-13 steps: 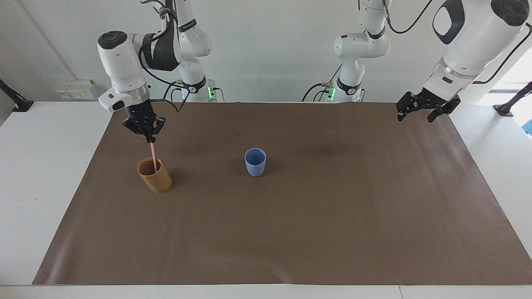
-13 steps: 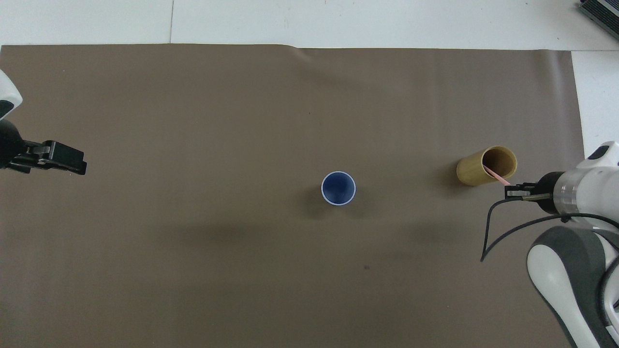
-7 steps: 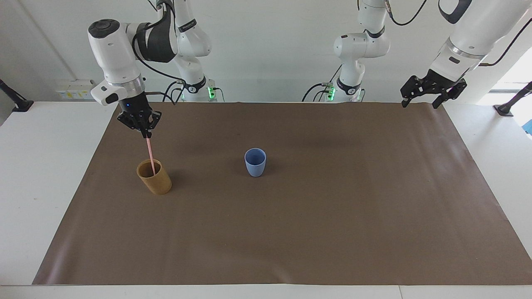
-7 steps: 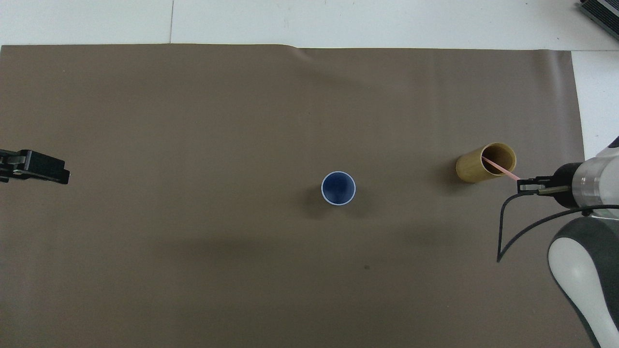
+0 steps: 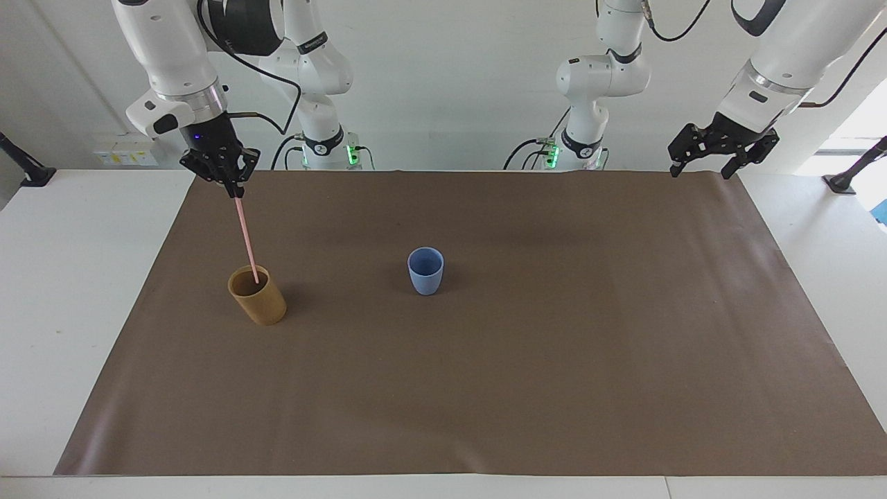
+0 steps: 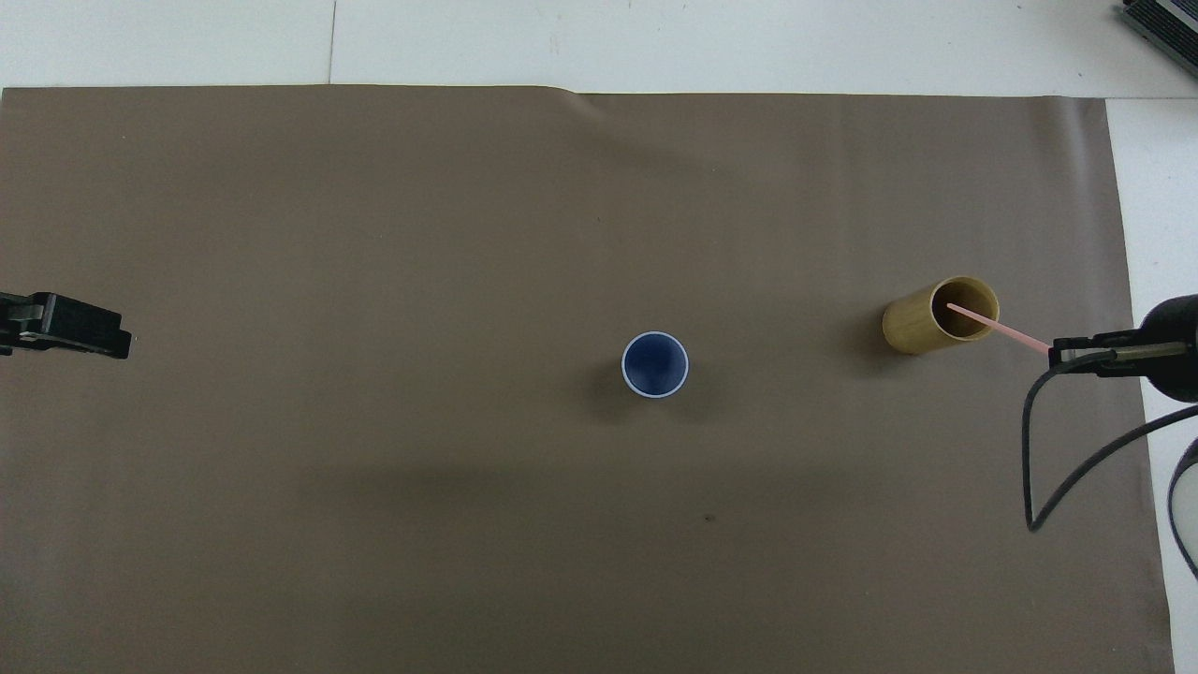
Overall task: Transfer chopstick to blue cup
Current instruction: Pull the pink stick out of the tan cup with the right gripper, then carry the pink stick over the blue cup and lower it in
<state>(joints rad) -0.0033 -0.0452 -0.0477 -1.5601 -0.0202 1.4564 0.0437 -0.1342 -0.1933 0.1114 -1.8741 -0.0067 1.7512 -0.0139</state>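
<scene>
— Where the tall tan-brown cylindrical cup (image 5: 257,295) stands on the brown mat (image 5: 485,388), toward the right arm's end of the table: anything inside?

— Only the lower tip of the thin pale pink chopstick (image 5: 246,240), dipping just within the rim. Rest of the stick raised clear above the cup, tilted, upper end clamped in the right gripper (image 5: 229,183). Seen from overhead, same story: pink stick (image 6: 998,326) slanting from the cup's mouth (image 6: 940,315) out to the right gripper (image 6: 1067,357).

— And the small light-blue handleless plastic cup (image 5: 425,271)?

— Upright near the middle of the mat, well apart from the tan cup, toward the left arm's end from it. Dark blue interior (image 6: 655,364) showing from overhead, holding nothing.

— Right gripper's position?

— Up in the air, over the mat's edge beside the tan cup, fingers closed tight on the stick's top.

— Left gripper (image 5: 721,147)?

— Waiting, raised over the mat's edge at the left arm's end of the table, fingers spread apart, gripping nothing. Showing as a dark tip (image 6: 65,326) at the edge of the overhead view.
</scene>
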